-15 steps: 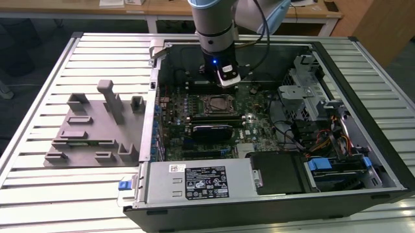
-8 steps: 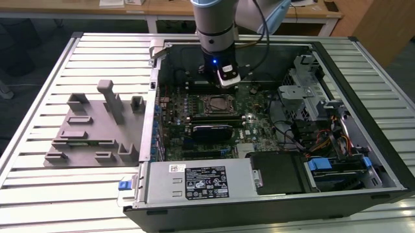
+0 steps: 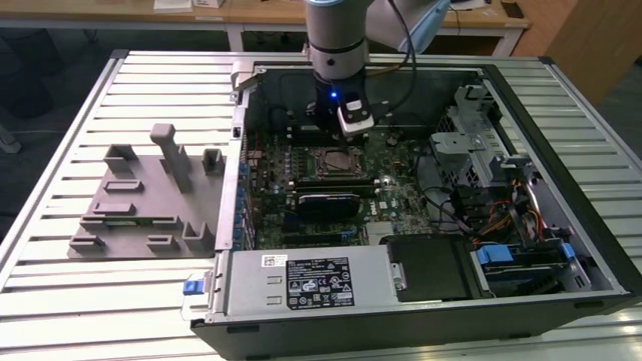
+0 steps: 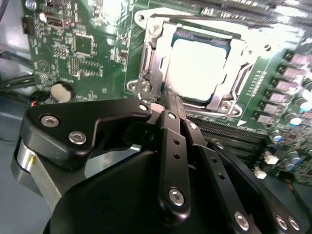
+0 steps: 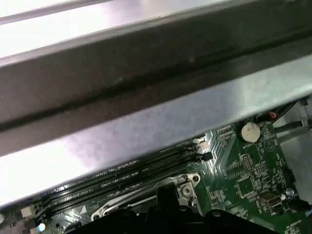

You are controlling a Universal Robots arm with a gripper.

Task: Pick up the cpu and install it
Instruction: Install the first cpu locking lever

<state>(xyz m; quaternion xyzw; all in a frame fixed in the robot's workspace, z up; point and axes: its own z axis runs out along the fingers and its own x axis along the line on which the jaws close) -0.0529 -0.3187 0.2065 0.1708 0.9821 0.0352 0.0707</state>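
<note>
Cpu [image 4: 197,68] seated in socket [image 4: 155,63], fingers [image 4: 168,105] pressed together at its edge, case walls [image 3: 239,150] close.

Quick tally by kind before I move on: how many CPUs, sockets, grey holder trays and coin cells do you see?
cpu, seated in the socket: 1
socket: 1
grey holder tray, outside the case on the exterior view's left: 1
coin cell: 1
Total: 4
</note>
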